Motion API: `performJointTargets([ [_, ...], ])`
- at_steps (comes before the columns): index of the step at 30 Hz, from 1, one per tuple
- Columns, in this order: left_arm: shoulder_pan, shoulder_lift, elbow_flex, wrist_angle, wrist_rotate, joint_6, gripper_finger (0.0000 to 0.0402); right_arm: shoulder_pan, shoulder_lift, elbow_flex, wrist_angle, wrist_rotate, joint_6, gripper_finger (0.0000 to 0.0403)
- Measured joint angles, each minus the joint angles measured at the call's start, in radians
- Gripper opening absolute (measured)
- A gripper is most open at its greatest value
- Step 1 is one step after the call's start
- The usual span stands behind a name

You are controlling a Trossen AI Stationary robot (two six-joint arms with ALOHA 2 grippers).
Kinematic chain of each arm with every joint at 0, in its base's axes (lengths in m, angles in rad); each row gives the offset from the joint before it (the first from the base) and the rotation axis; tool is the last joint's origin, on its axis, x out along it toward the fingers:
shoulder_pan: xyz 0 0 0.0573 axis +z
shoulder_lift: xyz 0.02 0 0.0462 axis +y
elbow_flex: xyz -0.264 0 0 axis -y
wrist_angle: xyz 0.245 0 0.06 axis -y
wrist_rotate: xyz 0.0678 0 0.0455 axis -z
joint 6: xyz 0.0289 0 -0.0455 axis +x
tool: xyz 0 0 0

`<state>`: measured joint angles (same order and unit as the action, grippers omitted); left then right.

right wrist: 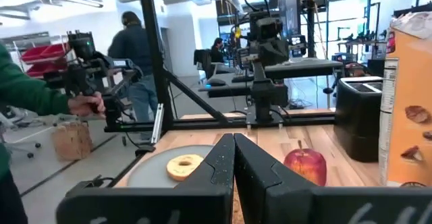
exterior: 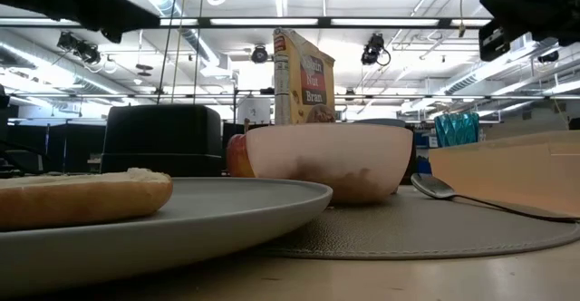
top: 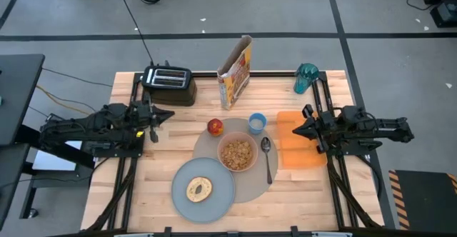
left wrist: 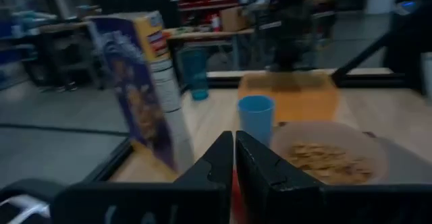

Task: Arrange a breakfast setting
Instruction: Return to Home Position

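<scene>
Breakfast setting laid at mid-table: bagel (top: 199, 189) on the grey plate (top: 182, 174) at the near left; pink bowl (top: 238, 154) of cereal on the tan placemat (top: 251, 185), spoon (top: 267, 158) just to its right; light-blue cup (top: 257, 123) and apple (top: 215, 126) just beyond; cereal box (top: 235, 71) upright at the far edge; left gripper (top: 166, 116) and right gripper (top: 298, 129) flank it, jaws of both pressed together, empty; homing cleanly likely means drawing each arm straight outward, high, the right clear of the orange bin (top: 300, 151) beneath it, the left clear of the toaster (top: 169, 83).
</scene>
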<state>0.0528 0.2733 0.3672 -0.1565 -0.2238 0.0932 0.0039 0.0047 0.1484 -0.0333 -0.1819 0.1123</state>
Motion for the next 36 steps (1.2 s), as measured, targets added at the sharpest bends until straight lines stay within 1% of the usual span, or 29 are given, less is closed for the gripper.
performJointTargets([
  [2, 0.001, 0.000, 0.001, -0.038, -0.022, -0.009, 0.0025, 0.001, -0.003, -0.025, 0.040, 0.001, 0.001, 0.0014],
  [4, 0.000, 0.001, 0.000, -0.091, -0.019, -0.036, 0.0025, 0.001, -0.002, -0.054, 0.089, 0.001, -0.001, 0.0014],
  [6, 0.000, -0.001, 0.000, -0.106, -0.001, -0.054, 0.0025, 0.001, -0.003, -0.086, 0.151, 0.006, -0.005, 0.0014],
  [9, 0.000, -0.001, 0.000, -0.088, 0.031, -0.028, 0.0025, 0.001, -0.003, -0.141, 0.212, 0.030, -0.007, 0.0014],
  [13, 0.000, -0.001, 0.000, -0.063, 0.045, -0.051, 0.0025, 0.001, -0.001, -0.142, 0.175, 0.062, -0.008, 0.0014],
  [15, 0.000, -0.001, 0.000, -0.066, 0.045, -0.060, 0.0025, 0.001, -0.001, -0.142, 0.160, 0.078, -0.042, 0.0014],
  [18, -0.002, -0.018, 0.000, -0.068, 0.046, -0.069, 0.0025, 0.001, 0.009, -0.142, 0.078, 0.082, -0.067, 0.0014],
  [22, -0.007, -0.096, 0.000, -0.109, 0.054, -0.084, 0.0025, 0.001, 0.023, -0.142, 0.068, 0.085, -0.062, 0.0014],
  [24, -0.007, -0.155, 0.000, -0.166, 0.001, -0.133, 0.0025, 0.001, 0.023, -0.142, 0.068, 0.085, -0.063, 0.0014],
  [26, -0.005, -0.221, -0.021, -0.182, -0.036, -0.135, 0.0025, 0.001, 0.023, -0.142, 0.068, 0.085, -0.063, 0.0014],
  [28, -0.007, -0.273, -0.063, -0.137, -0.036, -0.109, 0.0025, 0.001, 0.023, -0.142, 0.068, 0.085, -0.063, 0.0014],
  [29, -0.008, -0.270, -0.085, -0.082, -0.034, -0.091, 0.0025, 0.000, 0.023, -0.142, 0.069, 0.085, -0.063, 0.0014],
  [31, -0.008, -0.262, -0.124, -0.036, -0.036, -0.059, 0.0025, 0.001, 0.023, -0.142, 0.071, 0.085, -0.063, 0.0014],
  [34, -0.010, -0.268, -0.230, 0.132, -0.031, -0.056, 0.0025, 0.000, 0.026, -0.142, 0.076, 0.084, -0.063, 0.0014],
  [36, -0.011, -0.270, -0.304, 0.289, 0.019, -0.034, 0.0025, 0.001, 0.029, -0.142, 0.077, 0.082, -0.063, 0.0014],
])
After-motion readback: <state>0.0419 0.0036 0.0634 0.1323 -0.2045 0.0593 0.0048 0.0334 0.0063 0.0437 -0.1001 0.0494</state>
